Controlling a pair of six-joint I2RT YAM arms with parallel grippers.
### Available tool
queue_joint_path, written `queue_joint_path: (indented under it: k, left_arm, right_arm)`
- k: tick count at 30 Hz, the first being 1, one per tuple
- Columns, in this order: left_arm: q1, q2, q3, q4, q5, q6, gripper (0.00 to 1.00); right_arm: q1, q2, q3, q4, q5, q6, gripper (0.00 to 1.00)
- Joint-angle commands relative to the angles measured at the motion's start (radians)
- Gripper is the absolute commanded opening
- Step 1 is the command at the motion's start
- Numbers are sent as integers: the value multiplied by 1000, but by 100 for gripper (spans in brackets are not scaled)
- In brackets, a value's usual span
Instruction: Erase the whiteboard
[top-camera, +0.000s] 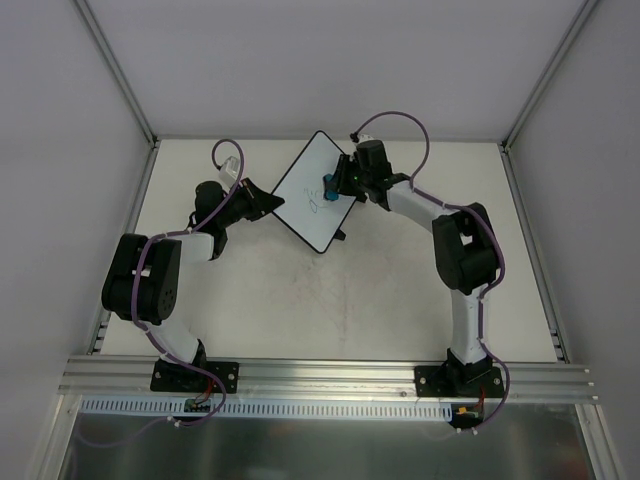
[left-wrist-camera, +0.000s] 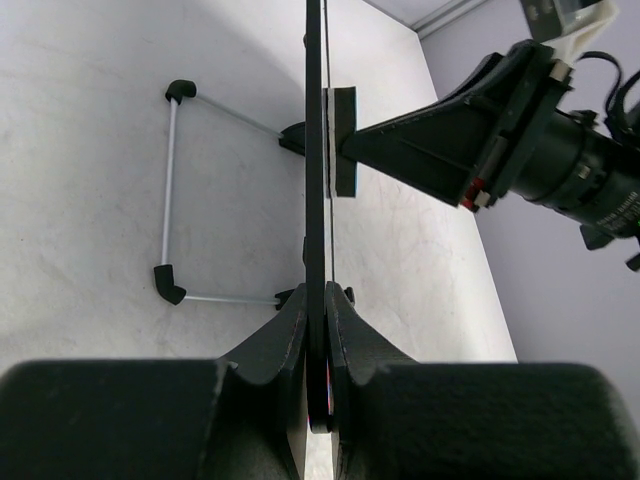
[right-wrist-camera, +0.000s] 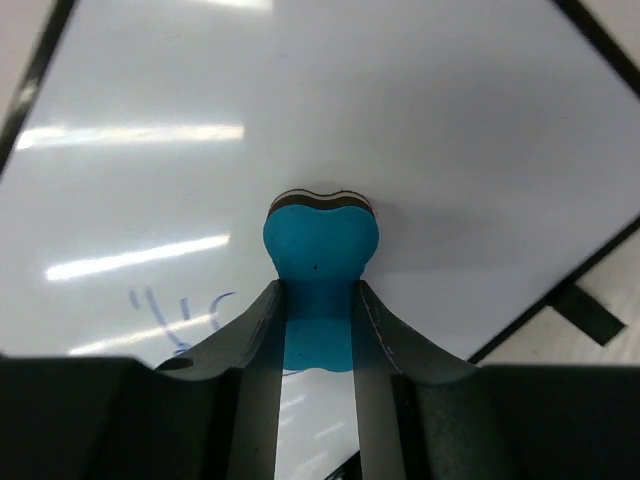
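Note:
The whiteboard (top-camera: 310, 190) stands tilted up at the back middle of the table, white with a thin black rim. My left gripper (top-camera: 262, 203) is shut on its left edge; the left wrist view shows the board (left-wrist-camera: 315, 200) edge-on between the jaws (left-wrist-camera: 318, 305). My right gripper (top-camera: 340, 184) is shut on the blue bone-shaped eraser (top-camera: 328, 183) and presses it against the board's face. In the right wrist view the eraser (right-wrist-camera: 320, 245) sits on the board (right-wrist-camera: 320, 110), with blue pen marks (right-wrist-camera: 180, 310) to its lower left.
A wire stand (left-wrist-camera: 170, 185) with black end caps is joined to the back of the board. Grey walls and metal frame posts (top-camera: 115, 70) enclose the table. A metal rail (top-camera: 320, 375) runs along the near edge.

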Motion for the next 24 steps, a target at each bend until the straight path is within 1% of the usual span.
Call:
queue_joint_path:
  k: [1, 8, 16, 20, 24]
  left_arm:
    - [-3, 12, 27, -41, 9, 76, 0]
    - [-3, 14, 30, -44, 9, 76, 0]
    - [-3, 14, 30, -44, 11, 76, 0]
    - [-3, 12, 30, -45, 11, 76, 0]
    - [-3, 9, 28, -45, 9, 77, 0]
  right_arm:
    - [111, -16, -1, 8, -125, -83, 0]
    - [194, -26, 12, 6, -148, -169, 0]
    - [245, -29, 29, -6, -136, -241, 0]
    - [271, -29, 39, -35, -73, -273, 0]
    - [269, -36, 26, -37, -44, -255, 0]
